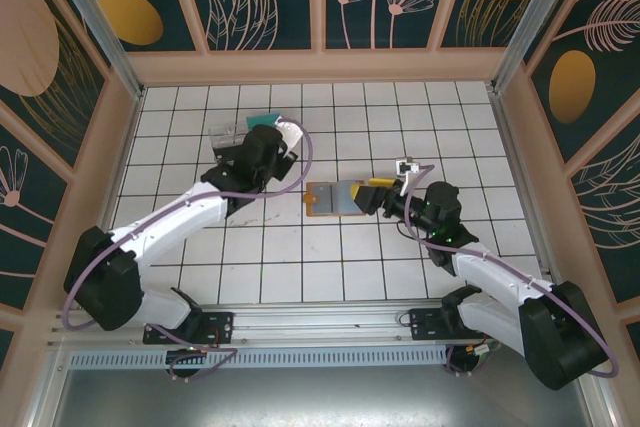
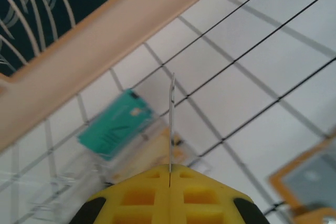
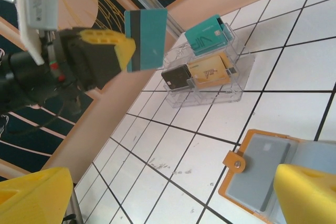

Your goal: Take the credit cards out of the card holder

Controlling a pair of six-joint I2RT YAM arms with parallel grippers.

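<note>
The left fingers (image 3: 105, 45) pinch a teal card (image 3: 147, 39), held up above the white tiled counter (image 1: 300, 267) near the clear tray (image 3: 237, 86) of cards. The right fingers (image 3: 304, 192) stand spread wide at the right end of the open card holder (image 1: 335, 197), which lies flat mid-counter.

2 white-black arms (image 1: 175, 222), lilac cables (image 1: 68, 299), yellow end effector fingers (image 3: 304, 192)

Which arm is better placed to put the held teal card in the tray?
Left: the left hand grips the teal card near the tray; the right hand is open at the card holder.
</note>
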